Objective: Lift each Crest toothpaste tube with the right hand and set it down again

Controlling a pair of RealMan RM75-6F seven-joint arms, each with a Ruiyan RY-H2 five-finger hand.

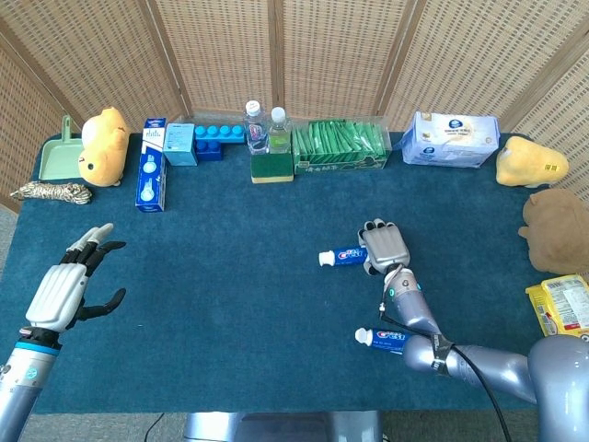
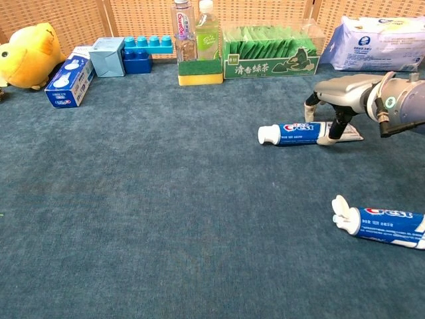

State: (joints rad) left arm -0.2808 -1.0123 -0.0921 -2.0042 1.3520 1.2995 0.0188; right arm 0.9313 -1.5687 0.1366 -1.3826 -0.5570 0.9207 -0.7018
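Two blue-and-white Crest toothpaste tubes lie flat on the blue cloth. The far tube (image 1: 342, 257) (image 2: 295, 132) has its white cap pointing left. My right hand (image 1: 385, 246) (image 2: 340, 98) arches over its tail end, with one fingertip down behind the tube and another in front of it; the tube still rests on the cloth. The near tube (image 1: 379, 339) (image 2: 388, 224) lies alone by the front edge, partly under my right forearm in the head view. My left hand (image 1: 69, 287) hovers at the far left, fingers spread, holding nothing.
Along the back stand a yellow plush (image 1: 101, 145), a blue box (image 1: 152, 177), blue blocks (image 1: 219, 140), two bottles (image 1: 265, 127) behind a sponge, a green packet box (image 1: 339, 147) and a wipes pack (image 1: 451, 140). Plush toys (image 1: 552, 221) and a snack bag (image 1: 561, 313) sit at right.
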